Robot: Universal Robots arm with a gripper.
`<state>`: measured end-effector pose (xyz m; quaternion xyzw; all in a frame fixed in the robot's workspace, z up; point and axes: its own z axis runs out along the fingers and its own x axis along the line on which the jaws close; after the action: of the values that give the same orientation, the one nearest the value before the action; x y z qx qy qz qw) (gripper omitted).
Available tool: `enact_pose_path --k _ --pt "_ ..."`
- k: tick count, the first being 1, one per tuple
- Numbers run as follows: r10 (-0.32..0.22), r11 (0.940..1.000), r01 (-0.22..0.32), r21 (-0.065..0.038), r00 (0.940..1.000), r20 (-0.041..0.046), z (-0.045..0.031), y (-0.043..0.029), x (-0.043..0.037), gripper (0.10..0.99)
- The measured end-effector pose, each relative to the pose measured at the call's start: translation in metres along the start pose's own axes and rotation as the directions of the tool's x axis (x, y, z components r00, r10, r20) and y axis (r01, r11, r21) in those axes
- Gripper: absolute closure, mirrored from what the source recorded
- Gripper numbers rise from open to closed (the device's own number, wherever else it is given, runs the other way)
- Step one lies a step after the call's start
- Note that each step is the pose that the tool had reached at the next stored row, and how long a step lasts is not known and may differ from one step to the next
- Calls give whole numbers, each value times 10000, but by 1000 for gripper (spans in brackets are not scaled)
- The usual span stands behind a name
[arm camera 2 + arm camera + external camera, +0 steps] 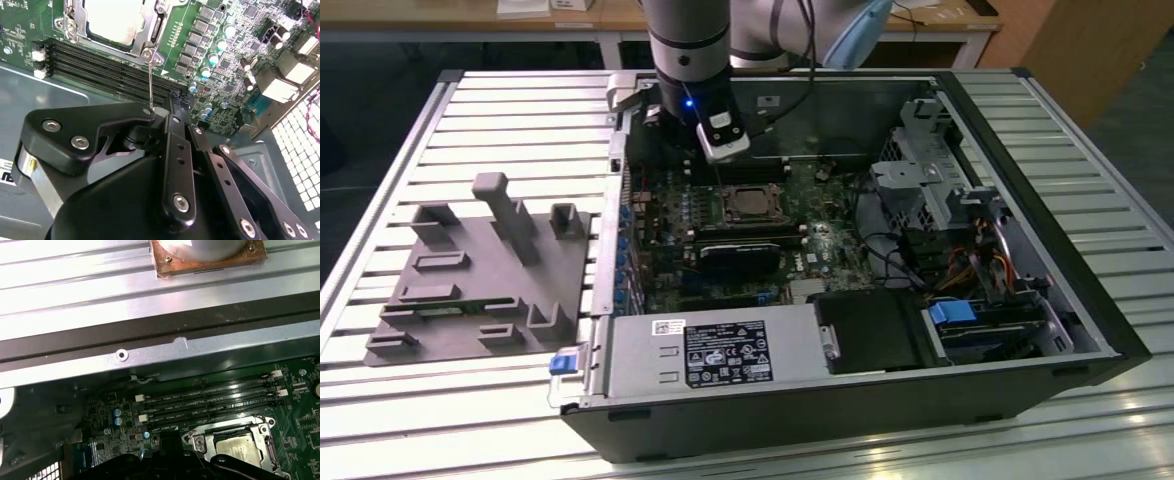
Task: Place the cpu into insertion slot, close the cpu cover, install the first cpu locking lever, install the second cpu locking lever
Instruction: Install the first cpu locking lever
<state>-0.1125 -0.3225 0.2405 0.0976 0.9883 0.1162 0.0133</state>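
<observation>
The gripper looks pinched shut on the free end of the thin wire locking lever (springy, easily bent, best held near that end), while the cpu sits socketed under its closed cover.

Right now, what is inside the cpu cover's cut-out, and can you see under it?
The cpu lies there, its dull metal top showing through the cpu cover, whose frame lies around its edges. Beneath the chip, the insertion slot's contacts are covered and cannot be seen.

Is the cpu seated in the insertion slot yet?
Yes, the cpu lies flat, silvery top up, ringed by the cpu cover.
</observation>
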Motion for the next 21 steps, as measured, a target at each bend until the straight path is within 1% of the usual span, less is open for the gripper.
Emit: enact_pose_path --k 2,5,11,15,17,21 --pt "0 10000 0 1 10000 -2 1 4 -19 984" --pt "4 10000 -4 4 10000 -17 4 14 -75 984" --pt "19 10000 -19 16 10000 -76 14 49 -253 984" --pt "26 10000 -26 23 9999 -108 19 66 -344 984" --pt "27 10000 -26 24 9999 -111 20 68 -358 984" --pt "27 10000 -27 24 9999 -110 20 69 -359 984"
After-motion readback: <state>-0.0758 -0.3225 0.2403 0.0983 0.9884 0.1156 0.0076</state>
